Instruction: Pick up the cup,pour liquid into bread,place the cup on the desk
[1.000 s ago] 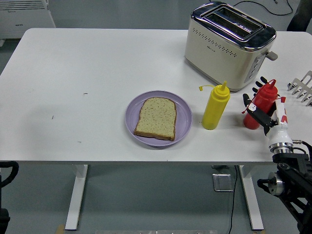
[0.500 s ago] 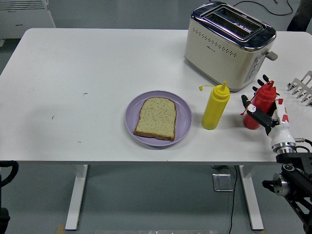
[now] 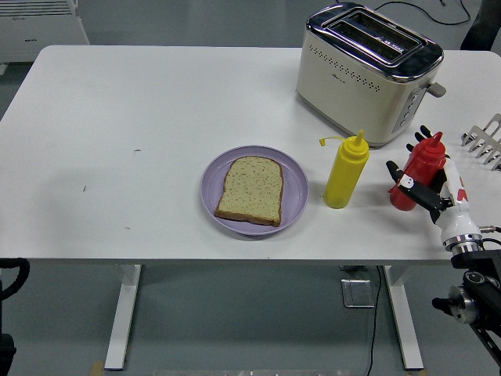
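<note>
The white table [image 3: 141, 102] spreads under me, with the toaster [image 3: 368, 72] at about one o'clock from its middle and the purple plate [image 3: 254, 190] near the front edge, a slice of bread [image 3: 250, 189] lying flat on it. At three o'clock from the plate stands the yellow bottle [image 3: 345, 171], upright, and further along the same line the red bottle [image 3: 419, 168], also upright, its long axis vertical, nozzle up. There is no cup in view, so I take the red bottle for the thing to pour from. My right hand [image 3: 423, 188] is on its three o'clock side, the dark fingers [image 3: 407, 184] partly wrapped around the body; I cannot tell whether they grip it. The bread lies at nine o'clock from my hand, past the yellow bottle.
</note>
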